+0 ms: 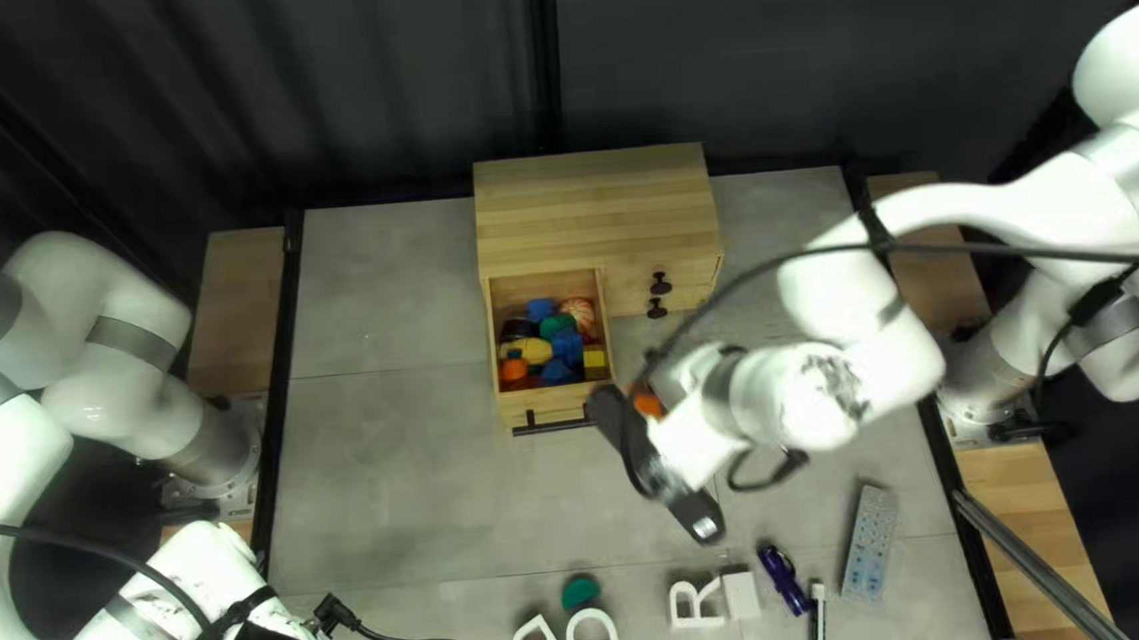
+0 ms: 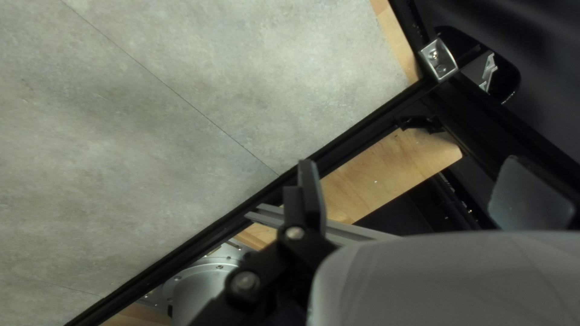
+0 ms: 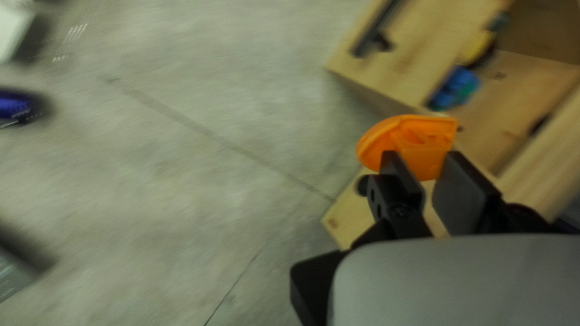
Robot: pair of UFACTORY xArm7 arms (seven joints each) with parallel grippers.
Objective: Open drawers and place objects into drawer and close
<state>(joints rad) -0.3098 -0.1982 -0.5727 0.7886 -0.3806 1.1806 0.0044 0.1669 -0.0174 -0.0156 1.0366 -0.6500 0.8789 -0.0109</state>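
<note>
My right arm's gripper (image 3: 421, 158) held an orange piece (image 3: 417, 136), its fingers fairly narrow on either side of it, and what counted was how that load lay to the open drawer (image 1: 552, 396). In the top left view the piece showed just to the right of the drawer's near right corner, outside the opening, so the next move, as I judged it, called for a leftward and slightly far shift, high enough to clear the drawer's side wall, and then a release over the heap of coloured toys (image 1: 555, 341). The piece's longer side seemed to run across the gap, its rounded end poking past one finger; that end might have caught the wall if carried too low. My right gripper was by far the nearer one; my left arm's gripper (image 2: 411, 175) hung at the near left of the worktop (image 1: 395, 493), its fingers wide apart with nothing between them. Along the near side lay the white letters (image 1: 592, 637), a green piece (image 1: 579, 591), a white block (image 1: 741, 595) and a blue item (image 1: 784, 579), so if those were also meant to go in, closing the drawer was some way off.
</note>
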